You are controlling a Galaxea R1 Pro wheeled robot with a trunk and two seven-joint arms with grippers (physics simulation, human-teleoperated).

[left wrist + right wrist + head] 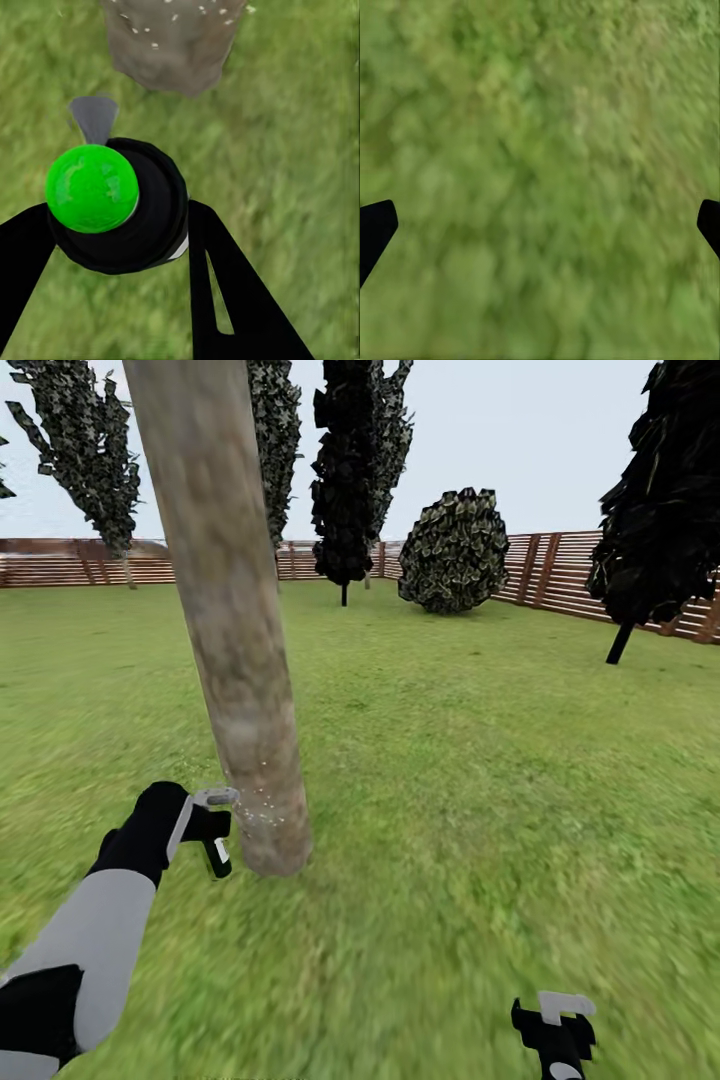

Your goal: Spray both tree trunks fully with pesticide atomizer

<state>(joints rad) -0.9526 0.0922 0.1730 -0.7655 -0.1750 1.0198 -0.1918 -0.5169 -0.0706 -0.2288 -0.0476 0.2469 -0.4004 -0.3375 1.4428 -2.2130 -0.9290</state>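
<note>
**Sprayer held low against the leaning trunk**

From where I stand, the thick pale tree trunk (235, 650) rises out of the lawn (480, 760) at about eleven o'clock from the robot, leaning a little, its top running out of the head view. Small white flecks dot the bark near its foot, and the left wrist camera catches the same flecks on the trunk base (169, 41).

The left gripper (212, 830) hangs low at about ten o'clock, just beside the foot of the trunk. Its fingers (232, 292) are pinched on the pesticide atomizer (217, 852), one dark finger on each side of the round black body (124, 206). A bright green cap (glossy, ball-shaped) sits on the sprayer in the wrist picture, and a grey nozzle piece points toward the trunk. I cannot tell whether the nozzle touches the bark.

The right gripper (556, 1028) sits low at about two o'clock, well apart from the trunk, over bare grass. Its wrist camera shows its two dark fingertips (375, 229) spread wide at opposite edges, nothing but grass between them.

Farther off, a brown slat fence (560, 575) rings the grass from nine round to three o'clock. Dark narrow trees (350, 470) and a round bush (455, 550) stand before it.
</note>
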